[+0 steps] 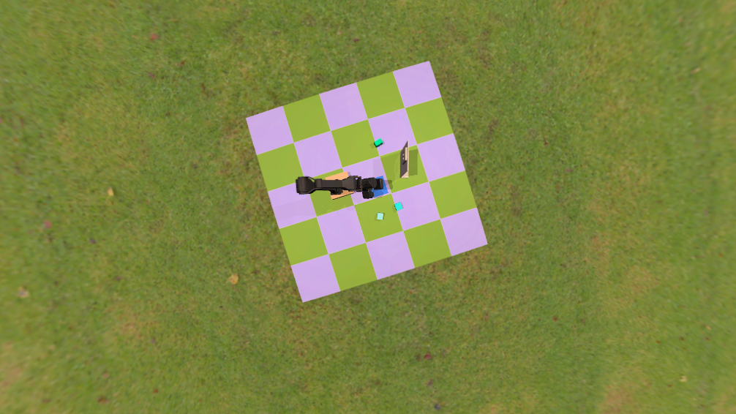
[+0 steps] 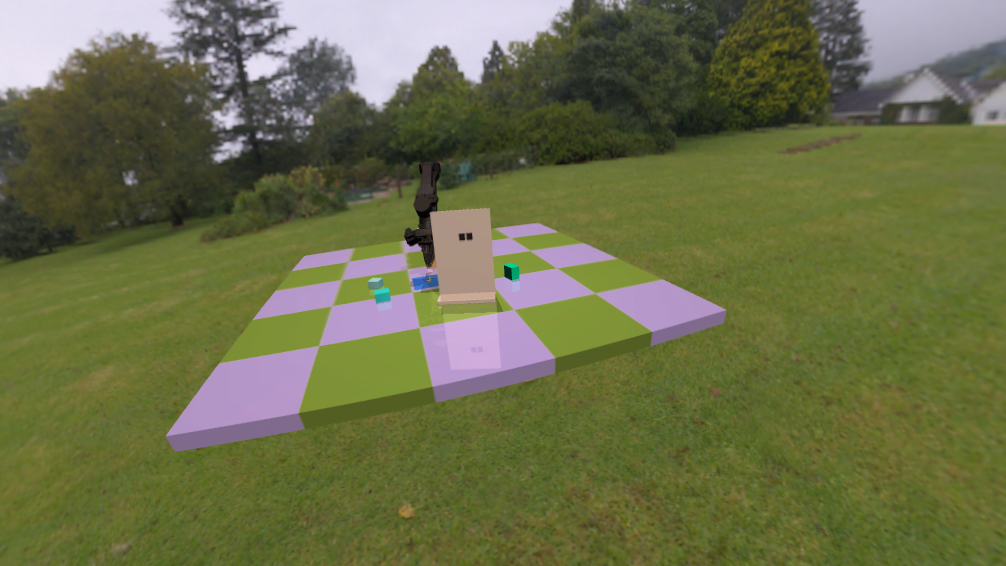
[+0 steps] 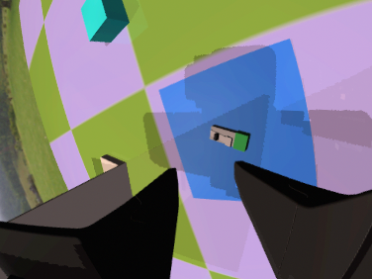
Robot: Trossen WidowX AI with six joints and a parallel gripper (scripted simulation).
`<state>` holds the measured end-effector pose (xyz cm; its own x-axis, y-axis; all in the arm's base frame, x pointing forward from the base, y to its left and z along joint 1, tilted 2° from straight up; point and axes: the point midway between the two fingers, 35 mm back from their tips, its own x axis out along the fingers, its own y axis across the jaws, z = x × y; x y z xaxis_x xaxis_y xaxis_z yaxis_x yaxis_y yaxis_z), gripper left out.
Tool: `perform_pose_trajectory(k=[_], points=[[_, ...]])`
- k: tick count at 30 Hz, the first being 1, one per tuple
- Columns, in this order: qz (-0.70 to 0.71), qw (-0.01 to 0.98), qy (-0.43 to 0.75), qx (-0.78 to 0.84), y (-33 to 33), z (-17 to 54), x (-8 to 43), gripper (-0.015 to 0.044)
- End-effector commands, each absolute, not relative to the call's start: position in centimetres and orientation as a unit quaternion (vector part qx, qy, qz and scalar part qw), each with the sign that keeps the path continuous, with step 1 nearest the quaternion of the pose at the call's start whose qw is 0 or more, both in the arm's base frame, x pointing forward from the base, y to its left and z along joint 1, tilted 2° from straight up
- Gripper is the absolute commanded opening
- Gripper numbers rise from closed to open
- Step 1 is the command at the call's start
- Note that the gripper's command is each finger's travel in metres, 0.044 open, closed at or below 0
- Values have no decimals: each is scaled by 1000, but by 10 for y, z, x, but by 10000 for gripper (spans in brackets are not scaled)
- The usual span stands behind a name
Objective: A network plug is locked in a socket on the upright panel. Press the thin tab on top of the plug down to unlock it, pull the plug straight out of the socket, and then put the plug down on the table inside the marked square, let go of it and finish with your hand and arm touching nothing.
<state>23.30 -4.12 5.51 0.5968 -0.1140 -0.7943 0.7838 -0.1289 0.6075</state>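
The network plug (image 3: 225,136), tan with a green end, lies on the blue marked square (image 3: 292,84) (image 1: 380,192) (image 2: 422,283), within its edges. It is apart from both fingers in the wrist view. My gripper (image 3: 206,173) (image 2: 429,266) is partly open and empty above the square, with its fingertips on the near side of the plug in the wrist view. The upright panel (image 1: 404,162) (image 2: 464,267) (image 3: 99,194) stands beyond the square. In the exterior view its tan back shows two dark openings. The arm hides the plug from above.
A teal cube (image 1: 398,205) (image 2: 381,296) (image 3: 98,21) and a pale cube (image 1: 380,216) (image 2: 375,283) sit to one side of the square. A green cube (image 1: 378,142) (image 2: 513,271) sits on the other side. An orange plate (image 1: 337,177) lies under the arm.
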Motion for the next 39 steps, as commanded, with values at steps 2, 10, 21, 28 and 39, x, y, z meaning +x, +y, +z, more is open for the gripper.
perform_pose_trajectory(k=[2,10,21,28,39], points=[[-368,608,251,657,-42,65,234,156],[-368,608,251,657,-41,77,234,156],[-368,608,251,657,-41,93,231,156],[-368,608,251,657,-40,103,229,156],[-369,608,252,657,-39,120,224,156]])
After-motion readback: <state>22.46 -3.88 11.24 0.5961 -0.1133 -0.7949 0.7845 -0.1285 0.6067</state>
